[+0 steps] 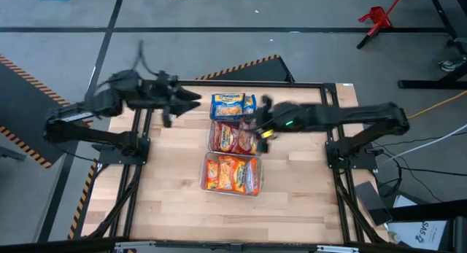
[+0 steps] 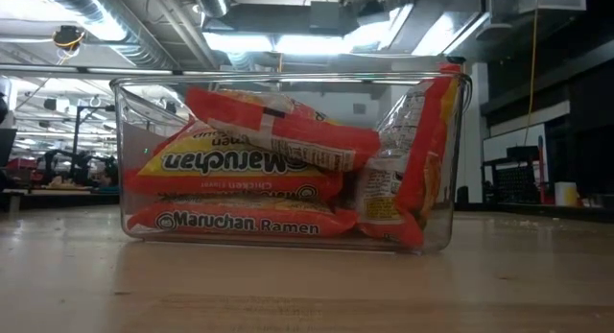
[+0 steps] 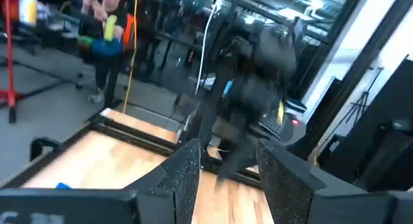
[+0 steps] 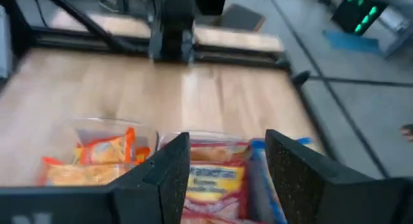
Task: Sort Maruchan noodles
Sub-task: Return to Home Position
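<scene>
High view: the noodles lie sorted in a column at mid-table, blue-and-yellow packets (image 1: pixel 233 105) farthest, red packets (image 1: pixel 232 136) between, orange packets (image 1: pixel 232 173) nearest; the left gripper (image 1: pixel 188 100) hangs near the blue-and-yellow ones, the right gripper (image 1: pixel 263 125) just beside the red.

Low view: orange packets fill a clear bin (image 2: pixel 459 179).

Left wrist view: fingers (image 3: pixel 184 179) apart, empty.

Right wrist view: fingers (image 4: pixel 169 179) spread, nothing held.

Sorting looks finished; I judge both arms need only retract home, clear of the bins.

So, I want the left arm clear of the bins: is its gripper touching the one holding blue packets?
Apart. The high view shows bare table between the left gripper and the clear bin holding the blue packets. Its jaws stand open.
</scene>
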You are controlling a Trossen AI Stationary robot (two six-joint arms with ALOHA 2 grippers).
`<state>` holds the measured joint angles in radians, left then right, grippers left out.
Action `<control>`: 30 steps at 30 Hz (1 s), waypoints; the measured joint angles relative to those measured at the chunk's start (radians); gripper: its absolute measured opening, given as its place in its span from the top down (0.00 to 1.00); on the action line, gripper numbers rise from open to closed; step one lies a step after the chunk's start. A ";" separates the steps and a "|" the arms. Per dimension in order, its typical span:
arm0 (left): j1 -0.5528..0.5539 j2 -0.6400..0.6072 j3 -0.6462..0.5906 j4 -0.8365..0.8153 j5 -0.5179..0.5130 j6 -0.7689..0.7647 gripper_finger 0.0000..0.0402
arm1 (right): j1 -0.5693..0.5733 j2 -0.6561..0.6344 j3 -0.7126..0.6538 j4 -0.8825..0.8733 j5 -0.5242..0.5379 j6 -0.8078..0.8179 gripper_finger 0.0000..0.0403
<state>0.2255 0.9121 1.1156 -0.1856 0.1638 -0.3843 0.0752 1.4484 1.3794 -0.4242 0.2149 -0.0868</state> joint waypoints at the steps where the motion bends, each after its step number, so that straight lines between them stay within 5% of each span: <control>1: 0.001 -0.028 0.000 -0.015 -0.002 0.008 0.63 | 0.005 -0.027 0.052 -0.073 0.000 -0.015 0.54; 7: 0.001 -0.178 0.000 -0.024 0.063 0.172 0.63 | 0.037 -0.197 0.307 -0.386 0.021 -0.073 0.54; 13: 0.001 -0.299 0.000 -0.130 0.025 0.241 0.63 | 0.043 -0.499 0.302 -0.480 0.020 -0.057 0.54; 21: 0.001 -0.390 -0.142 -0.124 0.031 0.252 0.63 | 0.043 -1.024 -0.098 -0.366 0.040 0.129 0.54; 30: 0.001 -0.470 -0.564 0.291 0.045 0.096 0.63 | 0.042 -1.368 -0.548 -0.161 0.095 0.218 0.54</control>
<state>0.2268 0.4417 0.5514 0.1056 0.2092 -0.2880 0.1173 0.0802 0.8313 -0.5851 0.3096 0.1311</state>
